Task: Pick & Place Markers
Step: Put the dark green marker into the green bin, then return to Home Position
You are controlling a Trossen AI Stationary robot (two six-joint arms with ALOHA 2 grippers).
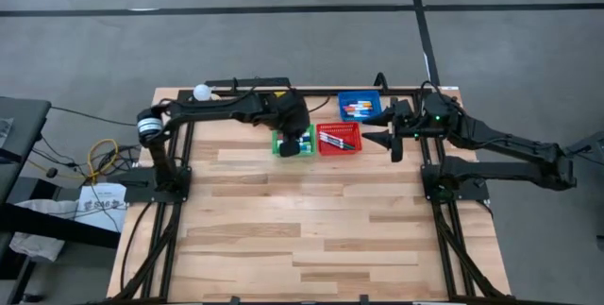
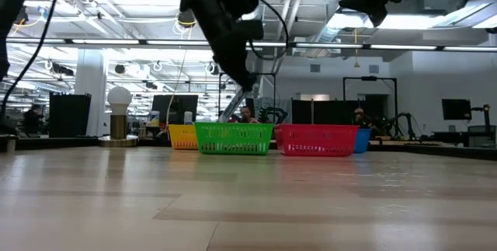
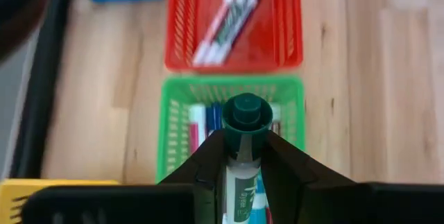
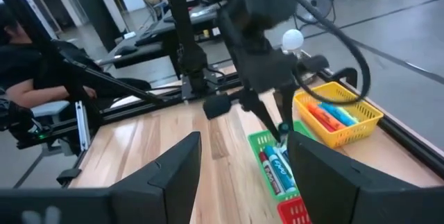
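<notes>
The left claw point(image 3: 243, 156) hangs over the green basket point(image 3: 173, 106), clenched on a marker point(image 3: 244, 116) with a dark green cap; the marker stands out past the fingertips, pointing down toward the basket's inside. In the low view that claw point(image 2: 247, 80) is above the basket's rim point(image 2: 233, 137), not touching it. More markers lie in the green basket point(image 4: 261, 141), blue and red ones seen from the right wrist view point(image 4: 276, 167). The red basket point(image 1: 339, 138) sits just beside the green one point(image 1: 280, 142) and holds several markers point(image 3: 225, 19) lying together. The blue basket point(image 1: 360, 106) behind the red one also holds a few markers, and the yellow basket point(image 4: 338, 115) has orange and blue ones point(image 4: 329, 115). The right claw point(image 1: 384, 126) waits above the wooden surface point(image 1: 302, 229) near the red and blue baskets, its fingers point(image 4: 177, 161) spread apart and holding nothing. A lamp with a white bulb point(image 2: 119, 97) stands at the surface's far left edge.
</notes>
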